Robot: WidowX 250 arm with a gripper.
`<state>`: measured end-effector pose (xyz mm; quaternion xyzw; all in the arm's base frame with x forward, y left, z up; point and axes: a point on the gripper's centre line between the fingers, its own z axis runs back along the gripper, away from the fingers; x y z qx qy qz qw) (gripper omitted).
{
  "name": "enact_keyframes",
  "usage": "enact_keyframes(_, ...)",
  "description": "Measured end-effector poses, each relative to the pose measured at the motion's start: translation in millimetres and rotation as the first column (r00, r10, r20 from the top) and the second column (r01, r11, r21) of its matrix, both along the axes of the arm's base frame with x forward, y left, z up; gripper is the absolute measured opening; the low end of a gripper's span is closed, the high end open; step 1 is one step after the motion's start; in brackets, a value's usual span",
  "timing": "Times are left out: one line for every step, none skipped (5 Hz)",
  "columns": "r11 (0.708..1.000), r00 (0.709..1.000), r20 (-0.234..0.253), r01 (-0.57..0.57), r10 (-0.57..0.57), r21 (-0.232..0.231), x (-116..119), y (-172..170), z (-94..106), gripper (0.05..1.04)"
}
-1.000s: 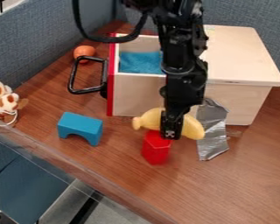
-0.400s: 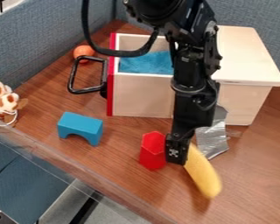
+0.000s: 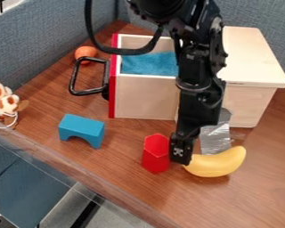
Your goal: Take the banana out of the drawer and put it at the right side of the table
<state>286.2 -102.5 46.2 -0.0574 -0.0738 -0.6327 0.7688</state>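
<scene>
The black gripper (image 3: 181, 153) hangs low over the table, in front of the wooden drawer box and just right of a red hexagonal block. A yellow banana (image 3: 217, 163) lies crosswise to the gripper's right, curving up at its right end. Its left end meets the gripper's lower edge, and whether it is held there cannot be made out. The drawer (image 3: 144, 95) stands pulled out to the left, with blue lining inside and a red front. Part of it is hidden behind the arm.
The red block (image 3: 156, 154) stands close left of the gripper. Farther left are a blue arch block (image 3: 81, 130), the black drawer handle (image 3: 73, 80), an orange ball (image 3: 86, 52) and a spotted plush toy (image 3: 5, 103). Silver tape (image 3: 216, 137) runs behind the banana.
The gripper has moved slightly right and toward the camera. The banana has shifted right and swung, first pointing toward the camera, now to the right. The red block still stands upright.
</scene>
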Motion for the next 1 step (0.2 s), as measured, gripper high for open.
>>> enact_keyframes(0.997,0.997,-0.005,-0.071,0.071,0.002,6.0,16.6,10.5,1.001)
